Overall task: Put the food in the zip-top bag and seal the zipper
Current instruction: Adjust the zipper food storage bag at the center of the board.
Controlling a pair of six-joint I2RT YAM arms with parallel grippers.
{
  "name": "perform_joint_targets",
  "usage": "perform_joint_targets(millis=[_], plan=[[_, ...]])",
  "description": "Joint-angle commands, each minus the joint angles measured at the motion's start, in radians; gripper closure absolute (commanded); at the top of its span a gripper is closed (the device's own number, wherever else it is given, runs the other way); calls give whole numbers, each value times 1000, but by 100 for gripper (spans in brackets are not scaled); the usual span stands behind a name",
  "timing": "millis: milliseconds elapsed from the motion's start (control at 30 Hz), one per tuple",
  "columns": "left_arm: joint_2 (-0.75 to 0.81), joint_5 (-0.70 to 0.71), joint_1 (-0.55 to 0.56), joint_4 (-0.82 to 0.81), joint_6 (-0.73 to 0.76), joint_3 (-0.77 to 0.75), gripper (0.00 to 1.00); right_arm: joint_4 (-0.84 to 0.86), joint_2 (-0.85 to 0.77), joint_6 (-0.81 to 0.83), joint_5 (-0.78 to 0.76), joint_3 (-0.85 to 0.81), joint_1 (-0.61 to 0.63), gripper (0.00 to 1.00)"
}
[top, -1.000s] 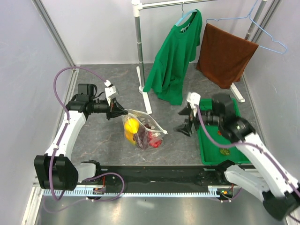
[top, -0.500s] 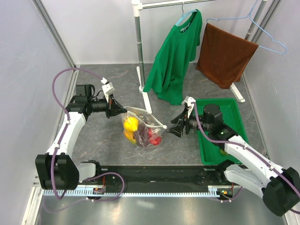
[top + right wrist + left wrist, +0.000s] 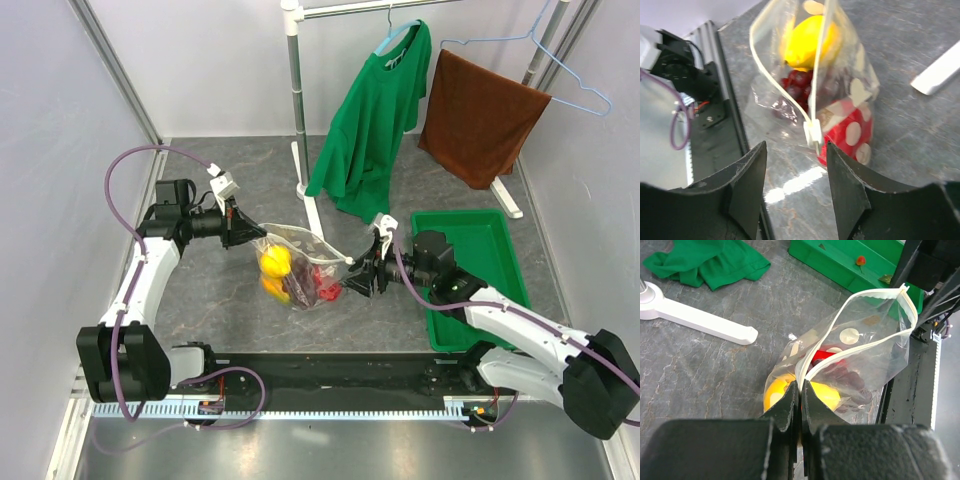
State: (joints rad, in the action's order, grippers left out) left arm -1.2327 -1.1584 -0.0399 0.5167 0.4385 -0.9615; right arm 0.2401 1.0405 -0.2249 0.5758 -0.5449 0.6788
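Left pincer (image 3: 800,390) clenches the zipper (image 3: 860,345) at its 10 o'clock end, seen from above. The strip's long axis runs toward 4 o'clock, where the right pincer (image 3: 796,167) stands released just beside the zip-top bag (image 3: 856,92).

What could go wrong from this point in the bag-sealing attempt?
The right gripper is open just short of the zipper's free end; closing off-target might pinch the zip-top bag wall instead.
The left gripper pinches only a thin corner of the mouth; pulling taut could slip it free.
The yellow fruit bulges right below that pinch and might keep the strips apart.
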Motion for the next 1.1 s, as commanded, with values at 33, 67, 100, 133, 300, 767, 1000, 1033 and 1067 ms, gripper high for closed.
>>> perform_joint_targets(millis=[33,67,100,133,300,767,1000,1033,1067], plan=[[1,-49,-20,-41,-12,-2,98,34,-36,59,-94,58,1,43],[-1,-52,-18,-41,-11,-2,98,59,-45,50,-94,71,-2,43],[-1,-55,-18,-41,-11,-2,98,70,-53,42,-96,79,-2,44],[-2,-57,-20,-41,-11,-2,98,79,-50,33,-100,82,-2,44],[-13,-73,-20,-41,-14,0,98,182,32,2,-108,68,-1,45],[-5,-67,-23,-21,-6,0,98,236,109,2,-54,8,-1,100],[-4,-26,-26,26,54,-37,98,6,-71,79,-83,-50,-10,100],[-1,-18,-28,45,89,-46,98,-57,-88,88,-82,-61,-15,100],[9,-11,-28,57,104,-55,98,-86,-114,107,-86,-73,-18,100]])
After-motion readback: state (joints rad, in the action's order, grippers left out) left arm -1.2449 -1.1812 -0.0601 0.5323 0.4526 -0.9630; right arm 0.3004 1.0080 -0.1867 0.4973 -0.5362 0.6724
